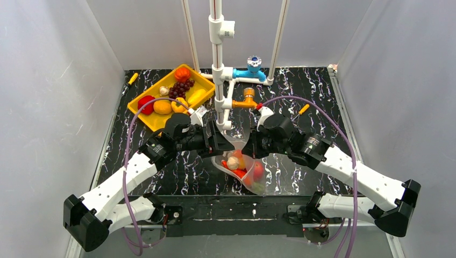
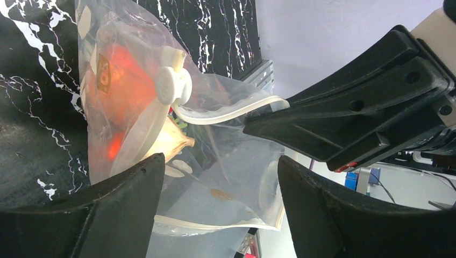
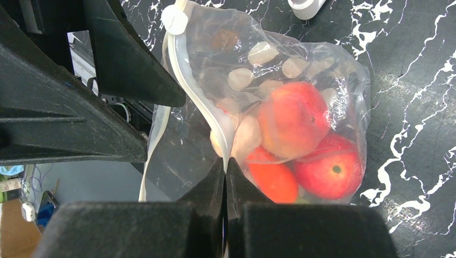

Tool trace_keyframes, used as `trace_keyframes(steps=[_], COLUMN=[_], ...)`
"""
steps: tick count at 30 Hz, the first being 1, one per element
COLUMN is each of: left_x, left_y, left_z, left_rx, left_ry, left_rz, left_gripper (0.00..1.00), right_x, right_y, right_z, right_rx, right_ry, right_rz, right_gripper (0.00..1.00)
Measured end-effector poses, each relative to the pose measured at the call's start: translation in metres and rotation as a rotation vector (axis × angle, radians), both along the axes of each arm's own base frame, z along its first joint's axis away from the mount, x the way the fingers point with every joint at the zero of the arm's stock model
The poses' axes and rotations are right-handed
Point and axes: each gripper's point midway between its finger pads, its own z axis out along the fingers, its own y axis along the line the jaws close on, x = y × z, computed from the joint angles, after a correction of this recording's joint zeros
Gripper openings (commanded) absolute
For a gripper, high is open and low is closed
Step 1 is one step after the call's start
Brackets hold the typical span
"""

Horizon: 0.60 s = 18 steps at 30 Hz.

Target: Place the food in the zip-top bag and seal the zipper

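My right end effector (image 3: 226, 171) is clamped shut on the zipper (image 3: 207, 115) of the zip-top bag (image 3: 322, 64), held btwn both arms near the counter's (image 3: 419, 107) front edge. My left end effector (image 2: 220, 209) has its jaws apart w/ bag plastic btwn them, ungripped. Some food (image 3: 293, 118) sits inside the bag; more lies in the yellow tray (image 1: 152, 122), back left.

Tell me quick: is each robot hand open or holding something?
Left gripper: open, holding nothing.
Right gripper: closed, fingers pinching the zipper.
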Motion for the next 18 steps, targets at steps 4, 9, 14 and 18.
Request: trace_keyframes(steps=[4,9,14,18], left_x=[0.0,0.004,0.005,0.007], left_y=[0.002,0.012,0.038,0.07], left_z=[0.0,0.013,0.039,0.053], left_rx=[0.017,0.073,0.156,0.266], left_ry=[-0.018,-0.076,-0.19,-0.271], left_rz=[-0.002,0.02,0.083,0.168], left_gripper=[0.76,0.77,0.89,0.98], right_x=[0.0,-0.001,-0.003,-0.004], right_y=[-0.001,-0.003,-0.005,-0.006], right_z=[0.003,0.007,0.014,0.016], right_rx=[0.008,0.018,0.038,0.045], right_ry=[-0.008,-0.016,-0.029,-0.033], right_rz=[-0.003,-0.003,-0.001,0.001], right_gripper=[0.01,0.01,0.01,0.01])
